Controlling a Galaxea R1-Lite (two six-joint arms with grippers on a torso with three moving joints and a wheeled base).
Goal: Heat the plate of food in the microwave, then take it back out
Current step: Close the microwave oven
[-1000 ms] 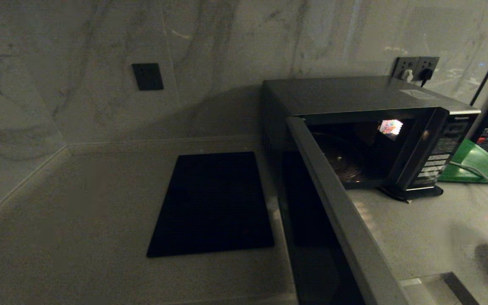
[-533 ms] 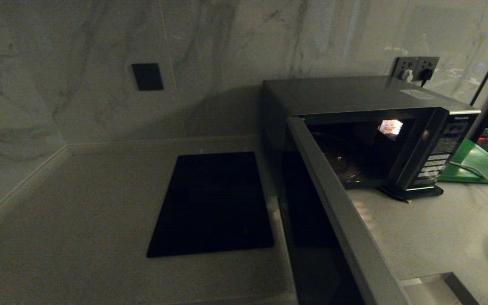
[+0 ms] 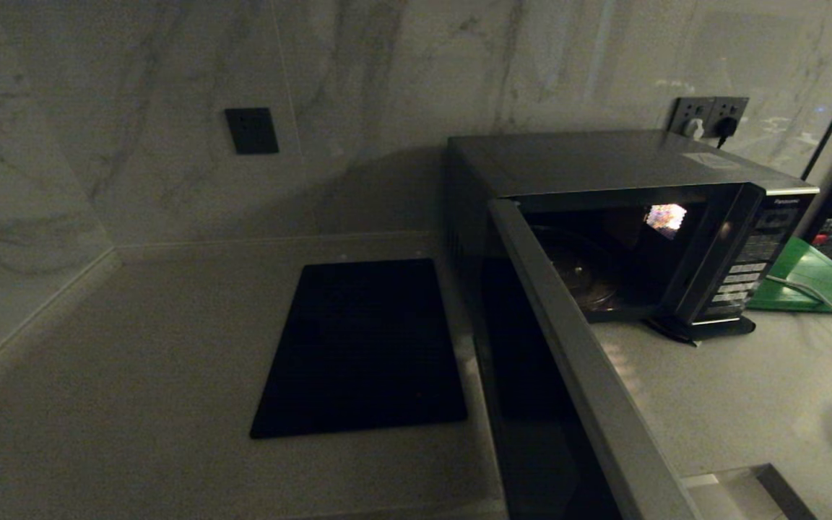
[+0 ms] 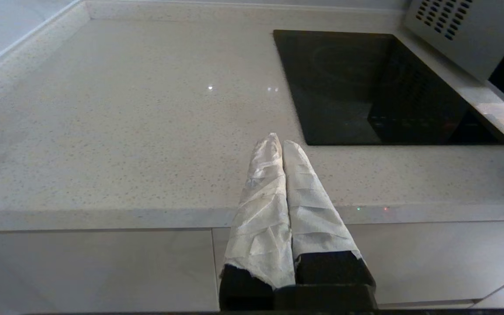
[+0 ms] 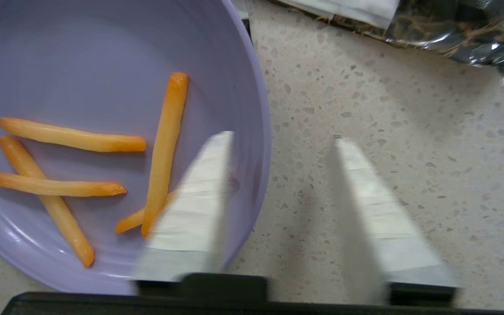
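The black microwave [image 3: 625, 166] stands at the right of the counter with its door [image 3: 568, 361] swung wide open toward me and its cavity lit and bare. The lilac plate [image 5: 81, 65] with several orange-yellow sticks of food [image 5: 164, 144] lies on the speckled counter, seen only in the right wrist view. My right gripper [image 5: 282, 136] is open and straddles the plate's rim, one finger over the inside and the other over the counter outside. My left gripper [image 4: 278, 140] is shut on nothing, parked over the counter's front edge near the cooktop.
A flat black cooktop slab [image 3: 365, 347] lies left of the microwave. A green board [image 3: 813, 278] with a cable across it sits behind the microwave's right side. A shiny foil packet [image 5: 444, 22] lies close beyond the plate.
The plate that showed at the right edge of the head view has slipped out of that view to the right. The microwave and its open door have not moved.
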